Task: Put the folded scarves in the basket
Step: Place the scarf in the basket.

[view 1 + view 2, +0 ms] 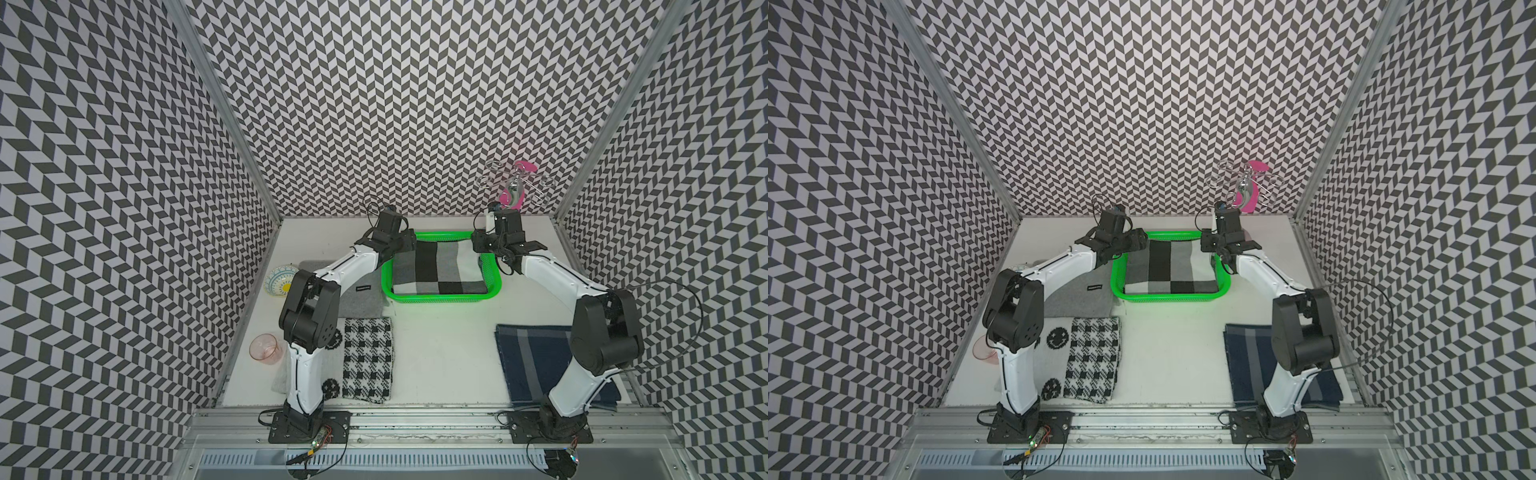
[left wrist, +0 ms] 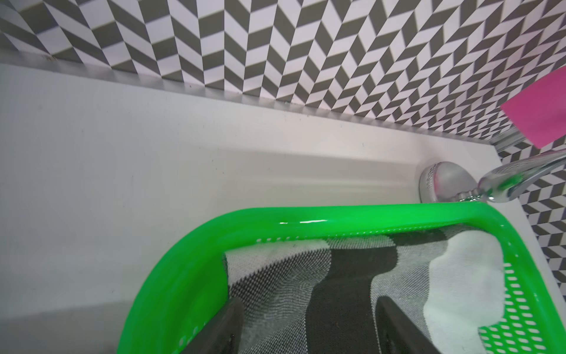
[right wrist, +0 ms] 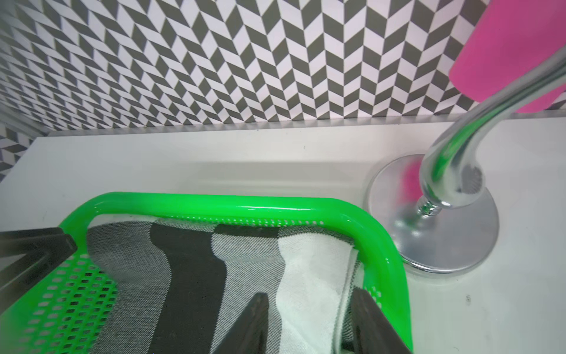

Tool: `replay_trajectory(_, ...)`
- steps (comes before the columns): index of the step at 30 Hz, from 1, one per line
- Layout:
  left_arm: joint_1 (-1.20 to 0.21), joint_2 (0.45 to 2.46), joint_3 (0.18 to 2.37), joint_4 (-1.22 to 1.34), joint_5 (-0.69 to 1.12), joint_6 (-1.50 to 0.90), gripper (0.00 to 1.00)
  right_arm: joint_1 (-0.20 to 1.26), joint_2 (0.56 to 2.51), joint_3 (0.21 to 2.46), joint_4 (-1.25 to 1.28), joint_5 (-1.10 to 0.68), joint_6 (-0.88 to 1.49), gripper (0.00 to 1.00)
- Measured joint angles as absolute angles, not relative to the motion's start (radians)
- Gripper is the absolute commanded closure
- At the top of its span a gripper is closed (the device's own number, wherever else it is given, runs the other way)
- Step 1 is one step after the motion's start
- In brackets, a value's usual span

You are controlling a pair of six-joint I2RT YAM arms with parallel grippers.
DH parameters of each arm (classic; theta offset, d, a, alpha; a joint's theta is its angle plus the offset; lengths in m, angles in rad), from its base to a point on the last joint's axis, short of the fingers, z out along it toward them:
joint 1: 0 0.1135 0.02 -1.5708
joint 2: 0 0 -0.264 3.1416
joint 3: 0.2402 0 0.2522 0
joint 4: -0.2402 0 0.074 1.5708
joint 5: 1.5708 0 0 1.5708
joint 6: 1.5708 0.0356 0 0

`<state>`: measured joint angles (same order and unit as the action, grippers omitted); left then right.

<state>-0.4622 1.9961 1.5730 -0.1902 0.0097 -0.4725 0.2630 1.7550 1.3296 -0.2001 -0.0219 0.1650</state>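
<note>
The folded scarf (image 1: pixel 440 266) (image 1: pixel 1169 266), checked in black, grey and white, lies flat inside the bright green basket (image 1: pixel 440 296) (image 1: pixel 1167 296) at the back of the table. My left gripper (image 1: pixel 409 245) (image 2: pixel 307 303) is at the basket's far left corner, open, its fingers spread over the scarf (image 2: pixel 346 275) just inside the rim (image 2: pixel 275 220). At the far right corner my right gripper (image 1: pixel 478 245) (image 3: pixel 309 294) is open too. Its fingers are above the scarf's loose white corner (image 3: pixel 309 266), clear of the basket wall (image 3: pixel 395 275).
A chrome stand (image 1: pixel 515 187) with a pink piece stands just behind the basket's far right corner, its base (image 3: pixel 444 239) almost touching the rim. On the left lie a grey cloth (image 1: pixel 361 299), a houndstooth cloth (image 1: pixel 368 359), a patterned bowl (image 1: pixel 280 280) and a pink glass (image 1: pixel 264 348). A navy cloth (image 1: pixel 534 361) is front right.
</note>
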Motion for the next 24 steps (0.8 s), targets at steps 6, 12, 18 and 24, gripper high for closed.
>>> replay_trajectory(6, -0.476, 1.969, 1.573, -0.173, 0.075, -0.512, 0.6, 0.306, 1.781, 1.323, -0.178, -0.097, 0.191, 0.75)
replay_trajectory(12, -0.505, 1.973, 1.498, -0.121, 0.131, -0.541, 0.6, 0.294, 1.909, 1.351, -0.174, -0.097, 0.201, 0.77)
replay_trajectory(18, -0.512, 2.045, 1.497, -0.096, 0.135, -0.54, 0.59, 0.283, 2.018, 1.396, -0.187, -0.074, 0.201, 0.77)
replay_trajectory(24, -0.49, 2.128, 1.519, -0.098, 0.128, -0.536, 0.6, 0.281, 2.03, 1.402, -0.192, -0.025, 0.177, 0.77)
